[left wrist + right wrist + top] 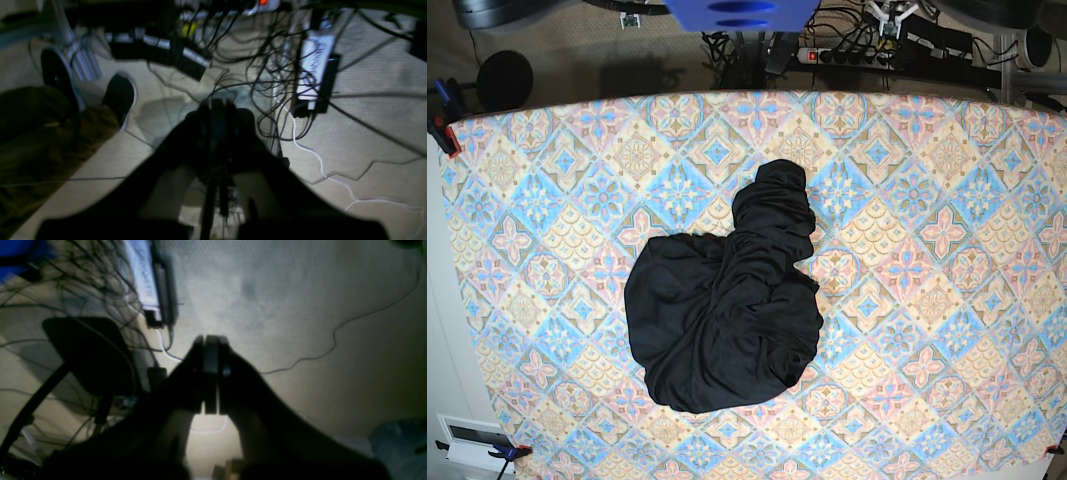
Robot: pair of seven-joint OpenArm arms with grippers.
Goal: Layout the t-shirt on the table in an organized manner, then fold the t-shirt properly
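The black t-shirt (724,318) lies in a crumpled heap near the middle of the table (947,250), with one bunched part reaching toward the far edge. Both arms just show at the top edge of the base view. In the left wrist view my left gripper (217,106) is shut with nothing in it, over the floor. In the right wrist view my right gripper (211,341) is also shut and empty, above carpet. The shirt and table are out of both wrist views.
Tangled cables (277,66) and a power strip (315,71) lie on the carpet. A seated person's legs and black shoes (120,95) are at the left. A black flat stand (88,353) sits on the floor. Clamps (442,130) hold the tablecloth's corners.
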